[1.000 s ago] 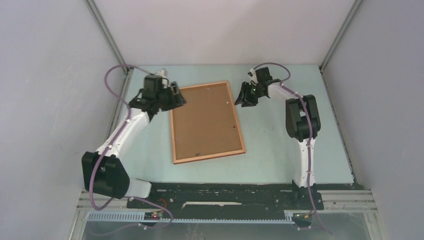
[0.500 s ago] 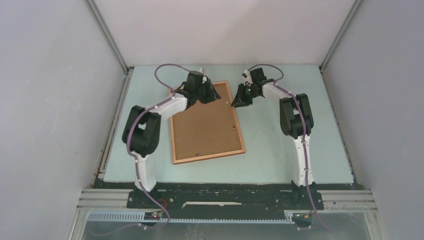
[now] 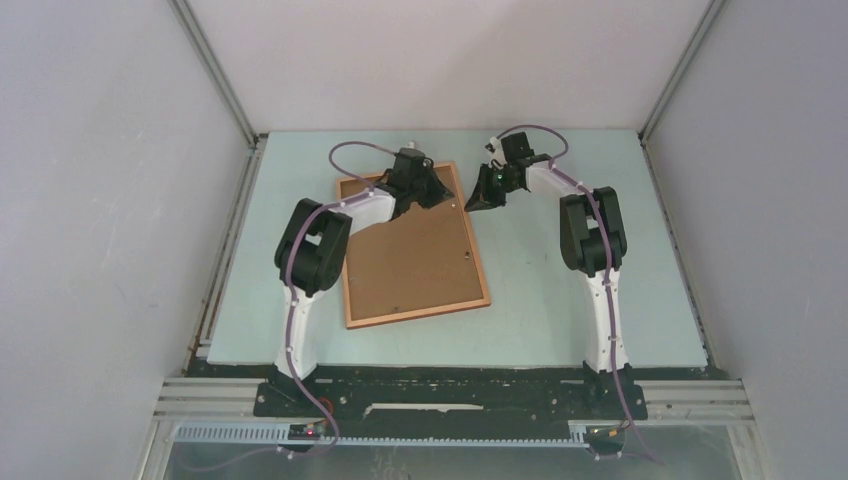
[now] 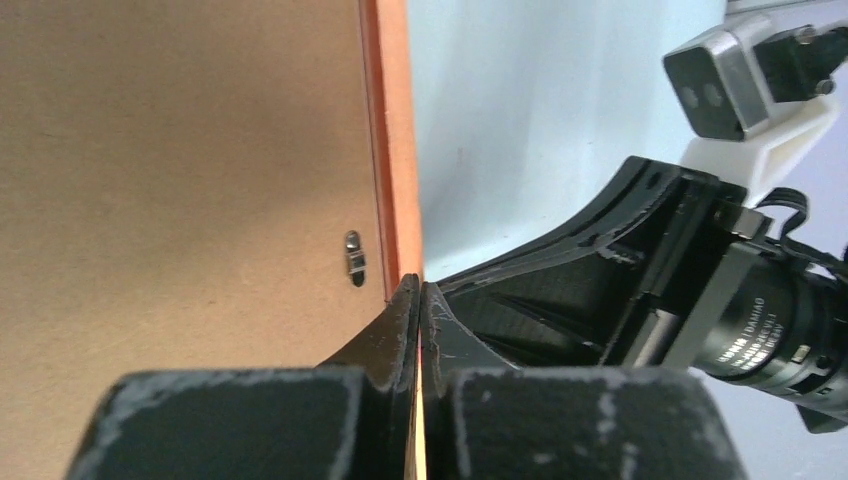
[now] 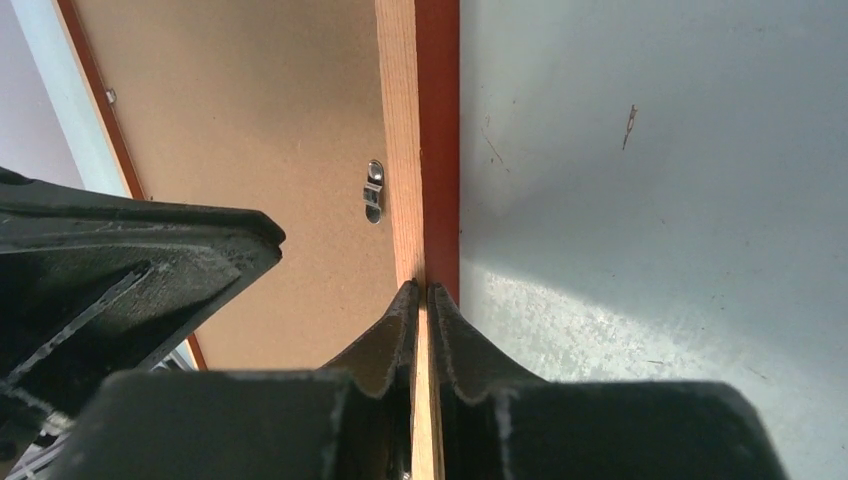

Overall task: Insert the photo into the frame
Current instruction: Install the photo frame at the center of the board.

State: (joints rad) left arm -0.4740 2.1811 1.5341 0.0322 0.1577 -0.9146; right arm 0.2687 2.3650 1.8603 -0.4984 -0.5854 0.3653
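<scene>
A thin reddish-brown wooden picture frame (image 3: 418,311) lies flat on the pale blue tabletop (image 3: 560,300), between the two arms. Its back faces up, so the plain brown backing board (image 3: 410,240) fills it. The frame lies just where it lay a second ago.

The left arm has moved the most. A second ago it was out to the left of the frame, with its elbow low near its base. Now it reaches over the far end of the frame, and the left gripper (image 3: 436,193) sits near the far right corner. Its jaws stood apart before. Now they are pressed tight together, and in the left wrist view the tips (image 4: 418,290) meet right over the frame's right edge, next to a small metal clip (image 4: 354,255).

The right gripper (image 3: 473,203) has moved only a little. It is just beside that same far right corner, close to the left gripper. Its jaws were wider before, and now the tips (image 5: 421,290) meet over the frame's right strip of wood. A thin line of wood shows between the jaws lower down. I cannot tell if either gripper touches the frame.
</scene>
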